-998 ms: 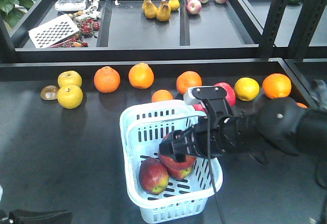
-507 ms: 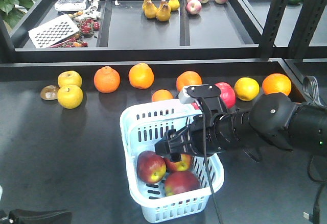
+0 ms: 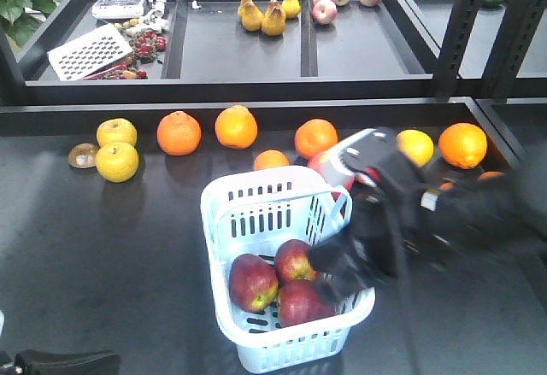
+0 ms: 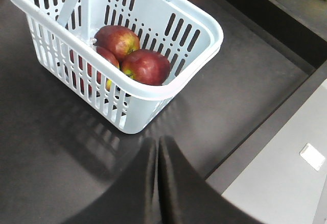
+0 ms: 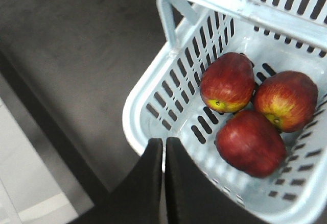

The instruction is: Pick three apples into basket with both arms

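Note:
The pale blue basket [image 3: 210,240] stands on the dark table with three dark red apples in it [image 3: 253,282], [image 3: 294,260], [image 3: 301,301]. My right gripper [image 3: 332,271] is blurred above the basket's right rim. In the right wrist view it [image 5: 164,143] is shut and empty over the basket's rim [image 5: 134,117], with the apples [image 5: 227,81], [image 5: 286,99], [image 5: 250,142] just beyond. My left gripper [image 4: 157,142] is shut on nothing, low over the table a little in front of the basket [image 4: 153,92]. The apples [image 4: 116,39], [image 4: 145,66] show inside it.
Behind the basket lie oranges [image 3: 179,132], [image 3: 236,127], [image 3: 315,137], [image 3: 462,143], yellow apples [image 3: 117,161], [image 3: 414,146] and a brighter red apple [image 3: 320,163]. A rear shelf holds pears [image 3: 265,14]. Black posts [image 3: 461,29] stand at the right. The table's edge [image 4: 265,132] runs near the left gripper.
The right gripper held an apple over the basket, let it go, and has drawn back to the right, now shut. The three apples have settled together in the basket.

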Tool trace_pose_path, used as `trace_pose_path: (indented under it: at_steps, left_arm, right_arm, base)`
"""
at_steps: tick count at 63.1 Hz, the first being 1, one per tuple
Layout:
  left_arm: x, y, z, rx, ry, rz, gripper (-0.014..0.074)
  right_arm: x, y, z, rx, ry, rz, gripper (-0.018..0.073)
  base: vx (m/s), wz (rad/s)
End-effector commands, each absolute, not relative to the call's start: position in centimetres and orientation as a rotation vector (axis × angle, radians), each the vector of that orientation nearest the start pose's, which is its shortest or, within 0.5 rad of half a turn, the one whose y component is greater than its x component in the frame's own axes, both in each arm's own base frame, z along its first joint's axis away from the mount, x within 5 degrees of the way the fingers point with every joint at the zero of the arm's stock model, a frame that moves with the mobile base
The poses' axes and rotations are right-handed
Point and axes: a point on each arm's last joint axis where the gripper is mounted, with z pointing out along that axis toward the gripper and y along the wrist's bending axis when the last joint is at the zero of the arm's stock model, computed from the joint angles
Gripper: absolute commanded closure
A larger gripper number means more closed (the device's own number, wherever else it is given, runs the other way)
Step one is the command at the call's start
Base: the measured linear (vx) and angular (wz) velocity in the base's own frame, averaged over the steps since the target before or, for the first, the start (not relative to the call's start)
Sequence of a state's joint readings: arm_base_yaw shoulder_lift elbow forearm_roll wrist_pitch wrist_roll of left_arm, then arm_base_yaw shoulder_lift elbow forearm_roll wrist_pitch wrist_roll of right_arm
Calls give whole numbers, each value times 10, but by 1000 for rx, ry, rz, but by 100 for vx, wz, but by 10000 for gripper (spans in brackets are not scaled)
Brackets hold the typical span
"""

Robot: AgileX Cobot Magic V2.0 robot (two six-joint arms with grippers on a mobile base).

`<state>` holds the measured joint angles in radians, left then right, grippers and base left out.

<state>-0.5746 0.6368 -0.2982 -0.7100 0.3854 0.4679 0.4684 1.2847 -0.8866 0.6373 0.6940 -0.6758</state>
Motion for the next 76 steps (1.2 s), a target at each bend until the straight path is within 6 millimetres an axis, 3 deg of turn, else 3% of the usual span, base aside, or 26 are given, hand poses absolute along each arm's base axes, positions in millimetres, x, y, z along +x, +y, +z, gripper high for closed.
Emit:
trace_pose_path:
  at_steps: [1, 13, 28, 76]
  left_arm:
    - [94, -84, 247, 482, 2051, -724, 603]
    - [98, -83, 251, 445, 2011, -702, 603]
    - [106, -78, 259, 352, 1905, -646, 603]
    - [107, -78, 260, 349, 1901, -645, 603]
  right_arm:
    - [189, 131, 293, -897, 2204, 568, 566]
    - [146, 97, 269, -741, 2081, 460, 566]
    - [119, 57, 235, -508, 2013, 323, 566]
    - [112, 54, 233, -507, 1999, 314, 566]
  base:
    - [0, 0]
    - [0, 0]
    - [0, 0]
    - [0, 0]
